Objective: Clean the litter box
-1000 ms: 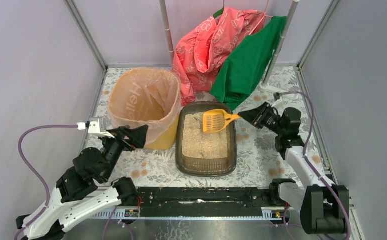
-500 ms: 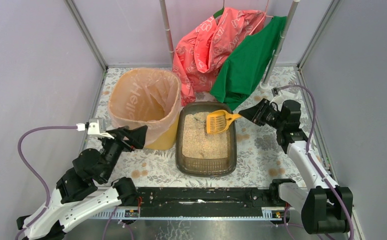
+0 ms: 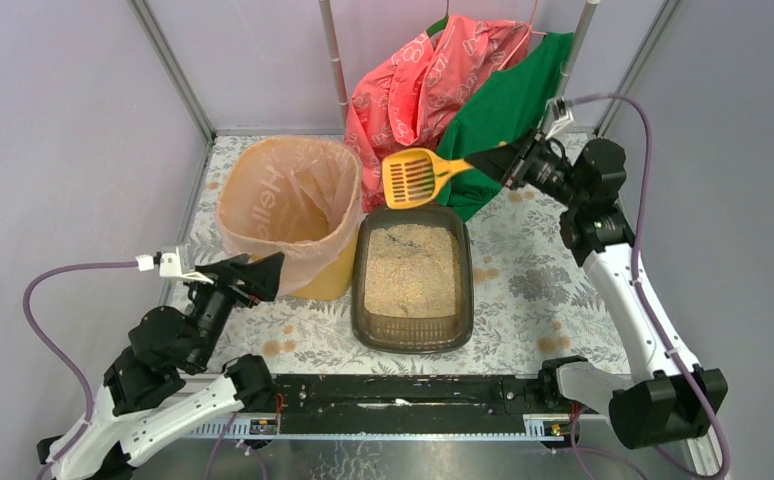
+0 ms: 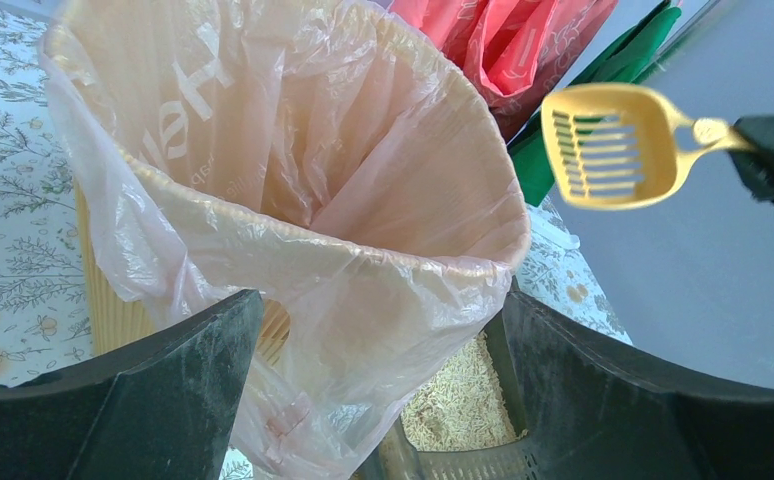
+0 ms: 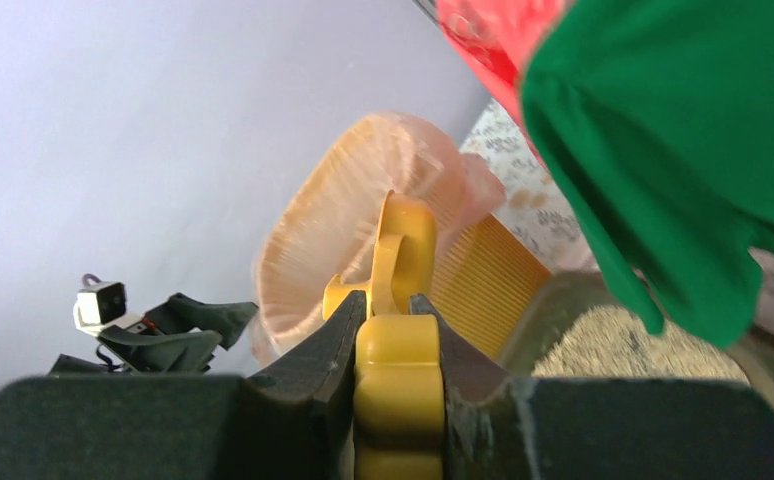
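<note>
Litter box (image 3: 412,335) runs lengthwise near-to-far — scoop (image 3: 410,178) in right claw (image 3: 473,160).

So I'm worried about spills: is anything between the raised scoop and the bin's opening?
Nothing visible blocks it. The scoop, in the right end effector, hangs beside the bin rim; the pink bag hangs close behind that path.

The left arm (image 3: 153,405) and right arm (image 3: 628,295) share white links, black joints and looping purple cables (image 3: 93,265).
</note>
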